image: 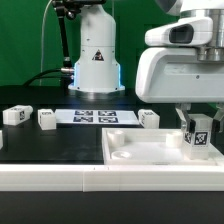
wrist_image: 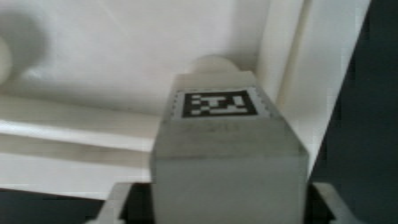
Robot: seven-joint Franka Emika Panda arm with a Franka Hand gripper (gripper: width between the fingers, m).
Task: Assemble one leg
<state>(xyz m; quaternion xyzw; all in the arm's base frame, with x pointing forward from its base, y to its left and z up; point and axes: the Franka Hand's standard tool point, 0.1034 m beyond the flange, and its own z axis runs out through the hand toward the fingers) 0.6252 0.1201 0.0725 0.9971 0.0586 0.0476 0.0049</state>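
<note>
Leg [image: 197, 135] upright between the fingertips of the gripper [image: 196, 124] — clamped on both sides, tag face outward. It stands over the white panel [image: 140, 152], near the corner at the exterior view's right — contact unclear.

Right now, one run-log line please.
gripper: shut on leg | leg upright over panel corner | three legs loose by marker board

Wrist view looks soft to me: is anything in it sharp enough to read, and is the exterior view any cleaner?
In the wrist view the tag on the leg reads clearly, but the white panel behind is soft and low in contrast. In the exterior view the gripper and close arm housing are bright and slightly blurred; the marker board is small but distinct.
</note>
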